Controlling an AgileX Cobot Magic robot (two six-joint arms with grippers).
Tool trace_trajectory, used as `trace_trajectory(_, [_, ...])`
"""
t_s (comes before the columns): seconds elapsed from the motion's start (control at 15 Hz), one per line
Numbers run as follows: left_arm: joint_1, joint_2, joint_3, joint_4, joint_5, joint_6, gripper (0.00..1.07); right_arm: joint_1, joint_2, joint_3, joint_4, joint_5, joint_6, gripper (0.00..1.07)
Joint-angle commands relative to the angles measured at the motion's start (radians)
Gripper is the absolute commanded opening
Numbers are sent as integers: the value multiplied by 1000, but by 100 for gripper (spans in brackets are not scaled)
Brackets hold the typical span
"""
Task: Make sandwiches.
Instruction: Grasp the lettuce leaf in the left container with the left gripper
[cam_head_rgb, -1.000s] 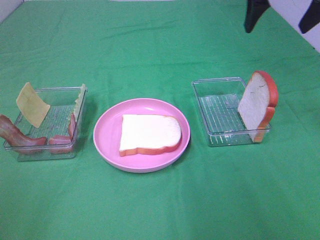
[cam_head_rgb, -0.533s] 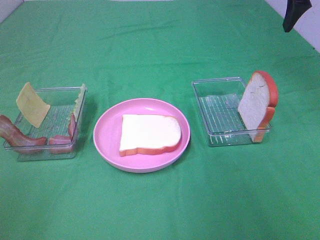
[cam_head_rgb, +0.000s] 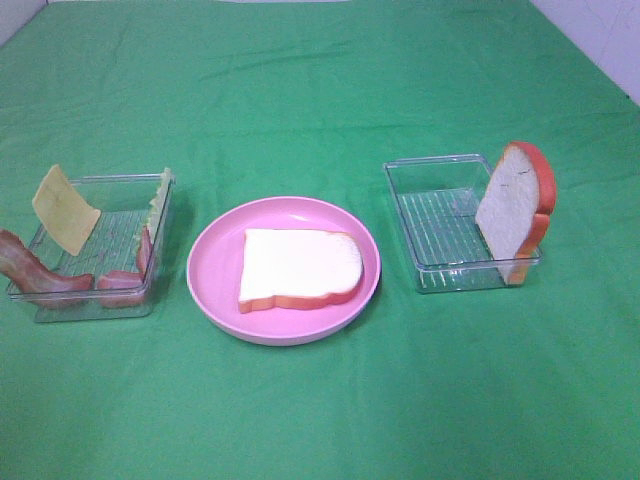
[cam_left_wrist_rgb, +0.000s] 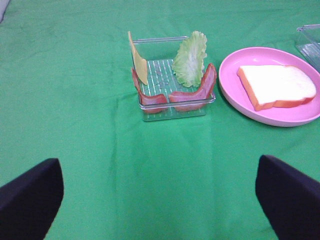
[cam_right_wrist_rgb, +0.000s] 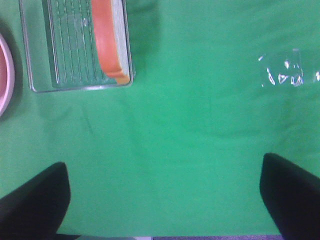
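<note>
Spreads the left hand (cam_left_wrist_rgb: 160, 200) wide, gripping nothing, above the green cloth (cam_left_wrist_rgb: 75, 125) on the table. Faces, beyond it, a clear ridged tray (cam_left_wrist_rgb: 175, 112) with a yellow cheese square (cam_left_wrist_rgb: 138, 67) leaning at one wall, a lettuce leaf (cam_left_wrist_rgb: 190, 60) upright and two bacon strips (cam_left_wrist_rgb: 192, 92) curled along another wall. Has the right hand (cam_right_wrist_rgb: 162, 197) equally wide and empty, near a second clear tray (cam_right_wrist_rgb: 50, 50) where the upright bread slice (cam_right_wrist_rgb: 107, 40) stands on edge against a wall. Finds the flat bread slice (cam_head_rgb: 300, 268) lying on the round pink plate (cam_head_rgb: 210, 250), between the two trays, its white top bare, sandwich parts well apart
</note>
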Motion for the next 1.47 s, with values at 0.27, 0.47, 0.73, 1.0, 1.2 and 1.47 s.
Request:
trace_trajectory(0.27, [-5,-17,4,-2,-3,0,98,-4,-474,287,36,58,20,99])
trace_trajectory(0.47, [-5,-17,4,-2,-3,0,98,-4,-808,481,36,-31,15,99])
trace_trajectory(0.73, [-5,-12,4,-2,-3,1,98,-4,-1129,641,27,-75,-12,99])
trace_trajectory(1.0, [-5,-12,4,-2,-3,1,98,-4,-1333,745,-5,-74,-12,99])
trace_trajectory(1.2, [-5,-11,4,-4,-3,1,98,-1,-1357,791,-6,-91,-10,99])
trace_trajectory(1.47, [-5,-11,4,-6,-3,1,98,-1,-1360,808,-5,-115,-15,99])
